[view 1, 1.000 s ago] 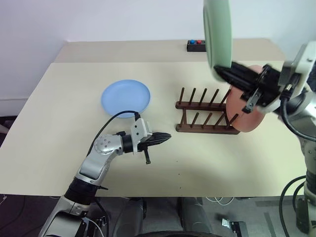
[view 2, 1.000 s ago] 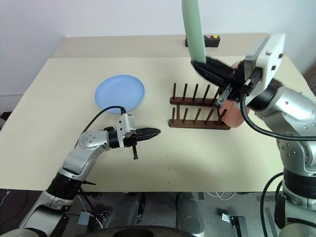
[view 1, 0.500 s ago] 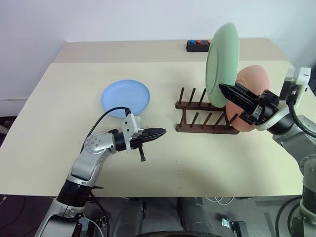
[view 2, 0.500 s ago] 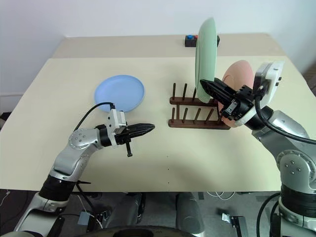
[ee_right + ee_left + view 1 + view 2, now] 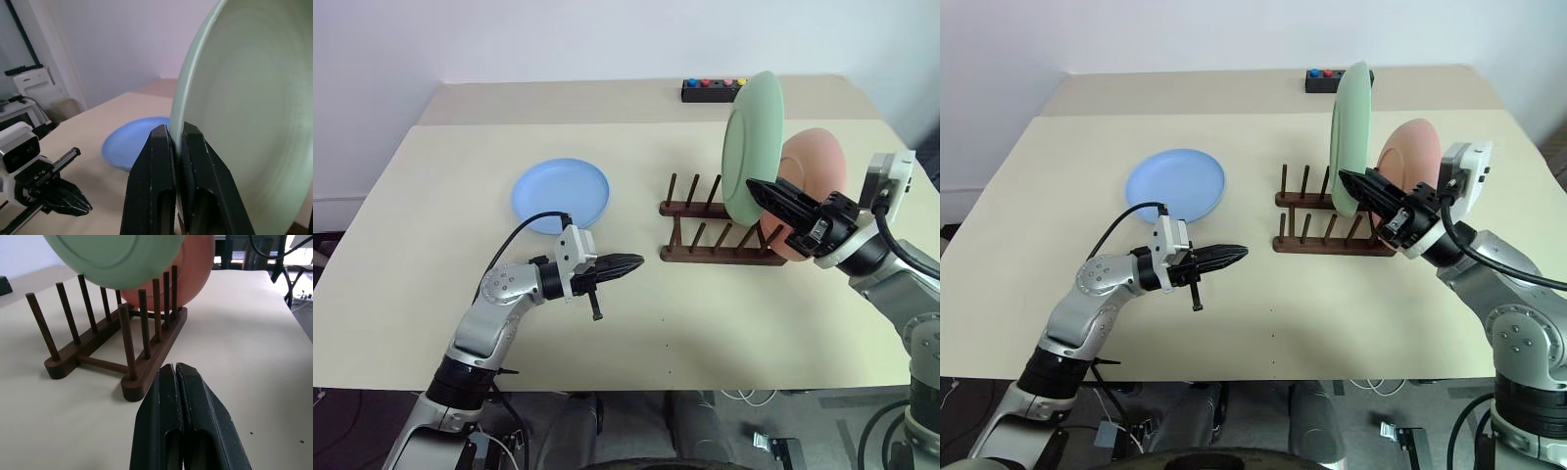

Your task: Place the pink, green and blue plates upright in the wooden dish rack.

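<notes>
Pink plate [image 5: 815,174] racked upright; right claw [image 5: 766,192] clamps the green plate [image 5: 751,142] above the wooden dish rack [image 5: 717,238]; blue plate [image 5: 560,193] flat on the tabletop [image 5: 724,323]; left claw [image 5: 631,262] shut, empty

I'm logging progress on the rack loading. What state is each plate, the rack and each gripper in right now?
Pink plate: upright in the rack's right end.
Green plate: held upright over the rack, beside the pink plate.
Blue plate: flat on the table.
Wooden dish rack: remaining slots empty.
Right gripper: shut on green plate.
Left gripper: shut, empty.
</notes>
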### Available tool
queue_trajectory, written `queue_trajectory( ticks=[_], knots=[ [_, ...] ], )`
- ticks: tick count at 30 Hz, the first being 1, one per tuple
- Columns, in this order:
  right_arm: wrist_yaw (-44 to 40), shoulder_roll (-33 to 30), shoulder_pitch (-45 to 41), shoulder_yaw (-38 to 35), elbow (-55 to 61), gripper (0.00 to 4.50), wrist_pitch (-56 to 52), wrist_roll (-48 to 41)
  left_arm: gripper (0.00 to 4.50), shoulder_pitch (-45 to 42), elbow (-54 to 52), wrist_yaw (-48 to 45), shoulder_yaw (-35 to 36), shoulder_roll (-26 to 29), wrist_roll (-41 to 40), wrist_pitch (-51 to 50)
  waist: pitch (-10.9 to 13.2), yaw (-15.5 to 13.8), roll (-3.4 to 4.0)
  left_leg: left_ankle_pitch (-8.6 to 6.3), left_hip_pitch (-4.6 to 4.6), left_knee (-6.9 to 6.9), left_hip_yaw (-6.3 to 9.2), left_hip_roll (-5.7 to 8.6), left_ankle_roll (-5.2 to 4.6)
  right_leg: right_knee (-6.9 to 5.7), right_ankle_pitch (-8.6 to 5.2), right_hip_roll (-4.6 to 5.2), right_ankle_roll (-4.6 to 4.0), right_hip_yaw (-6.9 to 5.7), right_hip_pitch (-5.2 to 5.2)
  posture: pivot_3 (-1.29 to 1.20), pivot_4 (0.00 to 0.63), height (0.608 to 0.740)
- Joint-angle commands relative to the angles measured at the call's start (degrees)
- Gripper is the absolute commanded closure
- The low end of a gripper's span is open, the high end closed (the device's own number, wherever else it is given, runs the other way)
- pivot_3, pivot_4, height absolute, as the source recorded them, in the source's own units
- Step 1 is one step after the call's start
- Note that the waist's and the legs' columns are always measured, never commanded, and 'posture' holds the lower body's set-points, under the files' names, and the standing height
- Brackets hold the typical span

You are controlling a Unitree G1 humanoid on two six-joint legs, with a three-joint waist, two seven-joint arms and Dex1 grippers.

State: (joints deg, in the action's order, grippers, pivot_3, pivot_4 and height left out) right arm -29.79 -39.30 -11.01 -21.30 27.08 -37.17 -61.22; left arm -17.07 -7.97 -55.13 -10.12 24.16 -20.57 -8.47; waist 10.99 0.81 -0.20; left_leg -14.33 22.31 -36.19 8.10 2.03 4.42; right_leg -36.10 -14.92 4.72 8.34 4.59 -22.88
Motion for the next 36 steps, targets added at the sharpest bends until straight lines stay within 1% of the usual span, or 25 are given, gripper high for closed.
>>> queue_trajectory(
  ticks=[1,11,13,14,16,19,36],
  knots=[
    [0.12,-0.01,-0.15,-2.50,0.58,4.46,0.18,-1.80,4.50,-0.38,-2.44,-0.13,0.12,0.00,-0.31,0.17,0.00,0.02,0.00,0.00,0.00,0.00,0.00,0.00,0.00,0.00,0.00,0.00,0.00,0.00,0.00,0.00,0.150,0.740],
    [0.33,0.00,0.00,-2.64,0.42,4.46,-0.61,-2.60,4.50,-0.80,-2.05,-0.09,-0.05,-0.06,-0.06,0.31,0.00,0.01,0.00,0.00,0.00,0.00,0.00,0.00,0.00,0.00,0.00,0.00,0.00,0.00,0.00,0.00,0.150,0.740],
    [0.13,0.00,0.11,-2.78,0.58,3.80,-0.76,-2.68,4.50,-0.78,-2.07,-0.06,-0.12,-0.09,-0.03,0.29,0.00,0.00,0.00,0.00,0.00,0.01,0.00,0.00,0.00,0.00,0.00,0.00,0.00,0.00,0.00,0.00,0.150,0.740],
    [0.20,0.01,0.13,-2.81,0.69,3.56,-0.68,-2.47,4.50,-0.79,-2.10,-0.04,-0.13,-0.10,-0.04,0.25,0.00,0.00,0.00,0.00,0.00,0.01,0.00,0.00,0.00,0.00,0.00,0.00,0.00,0.00,0.00,0.00,0.150,0.740],
    [0.41,0.05,0.06,-2.86,0.78,2.47,-0.49,-2.03,4.50,-0.85,-2.14,0.02,-0.14,-0.11,-0.04,0.16,0.00,0.00,0.00,0.00,0.00,0.00,0.00,0.00,0.00,0.00,0.00,0.00,0.00,0.00,0.00,0.00,0.150,0.740],
    [0.47,-0.12,-0.06,-2.84,0.79,1.07,-0.42,-1.52,4.50,-0.99,-2.30,0.17,-0.21,-0.15,-0.05,-0.06,0.00,0.00,0.00,0.00,0.00,0.01,0.00,0.00,0.00,0.00,0.00,0.00,0.00,0.00,0.00,0.00,0.150,0.740],
    [1.01,-1.95,0.96,-4.59,2.05,1.07,-0.39,0.95,4.50,-1.15,-1.51,0.07,-0.42,-0.45,0.13,0.36,0.00,-0.01,0.00,0.00,0.00,0.00,0.00,0.00,0.00,0.01,0.00,0.00,0.00,0.00,0.00,0.00,0.150,0.740]
  ],
)
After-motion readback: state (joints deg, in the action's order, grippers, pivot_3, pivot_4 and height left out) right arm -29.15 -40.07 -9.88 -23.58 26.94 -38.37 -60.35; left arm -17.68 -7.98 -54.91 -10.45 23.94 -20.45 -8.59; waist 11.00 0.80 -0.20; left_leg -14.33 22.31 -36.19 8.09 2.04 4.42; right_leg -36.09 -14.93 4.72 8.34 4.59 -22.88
